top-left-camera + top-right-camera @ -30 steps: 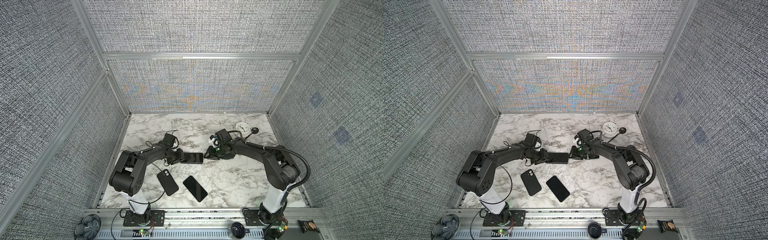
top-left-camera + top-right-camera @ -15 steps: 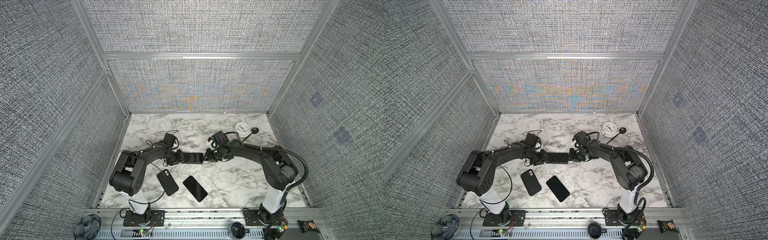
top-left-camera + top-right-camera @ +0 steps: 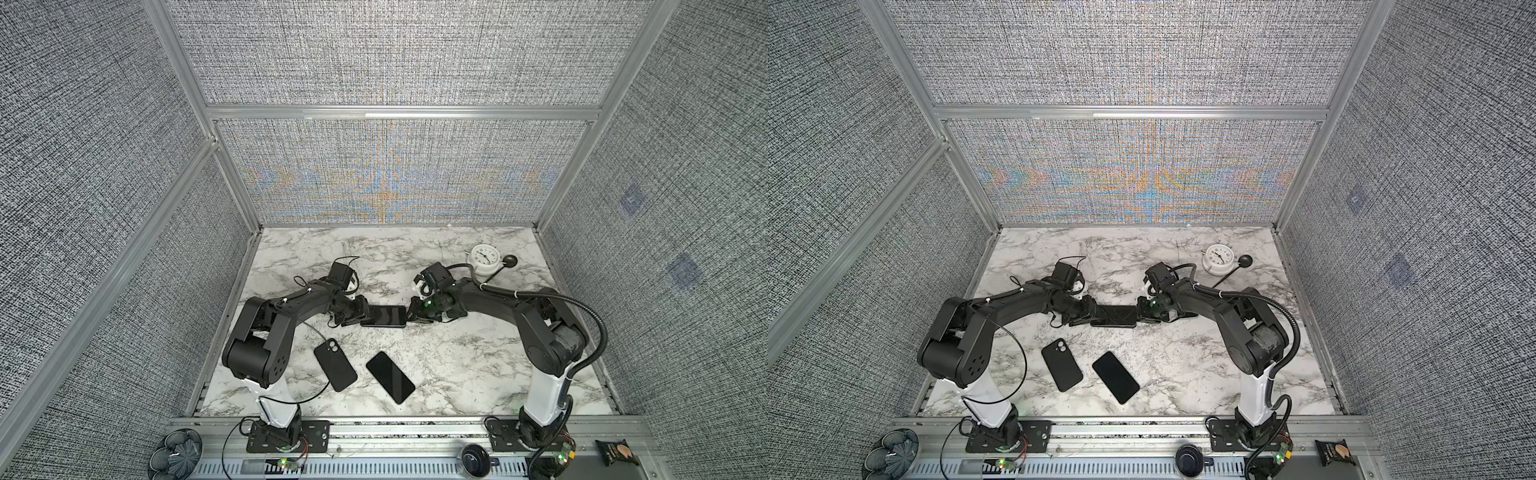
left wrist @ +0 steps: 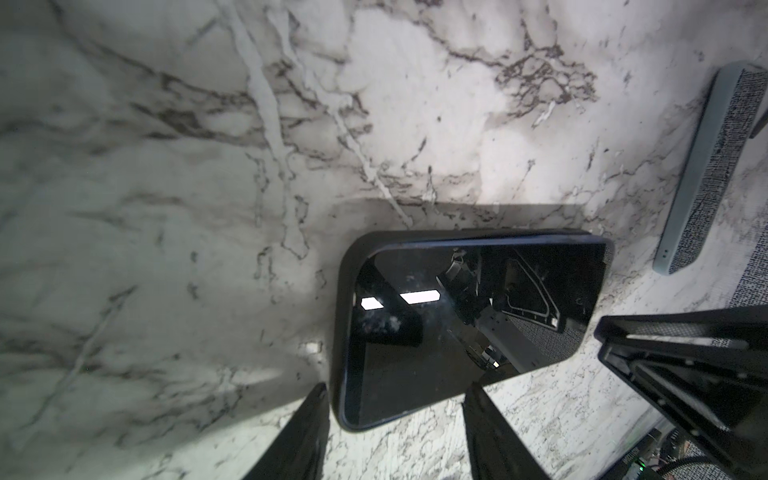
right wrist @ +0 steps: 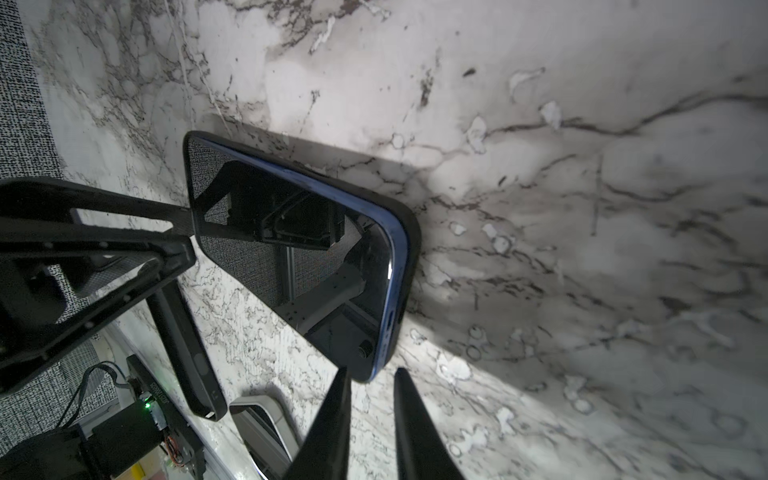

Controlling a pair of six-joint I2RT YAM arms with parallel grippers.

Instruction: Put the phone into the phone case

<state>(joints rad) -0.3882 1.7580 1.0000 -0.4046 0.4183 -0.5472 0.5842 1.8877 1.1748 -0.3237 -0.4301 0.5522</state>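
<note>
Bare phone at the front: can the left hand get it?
Probably yes. The bare phone lies flat in the open, nothing on it, clear of the case beside it. The left hand is at the cased phone.

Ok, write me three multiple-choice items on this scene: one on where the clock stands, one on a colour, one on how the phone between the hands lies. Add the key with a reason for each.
1. Where on the table does the white clock stand?
A. Far back, on the right
B. Front left
C. Front middle

2. What colour is the rim of the phone between the left hand and the right hand?
A. Red
B. Blue
C. White

3. How does that phone lie?
A. Screen down
B. Standing on its edge
C. Flat, screen up

Key:
1 A: both top views show it far back on the right.
2 B: the right wrist view shows a blue rim inside the black case.
3 C: both wrist views show its dark glass facing up and mirroring the hands.
</note>
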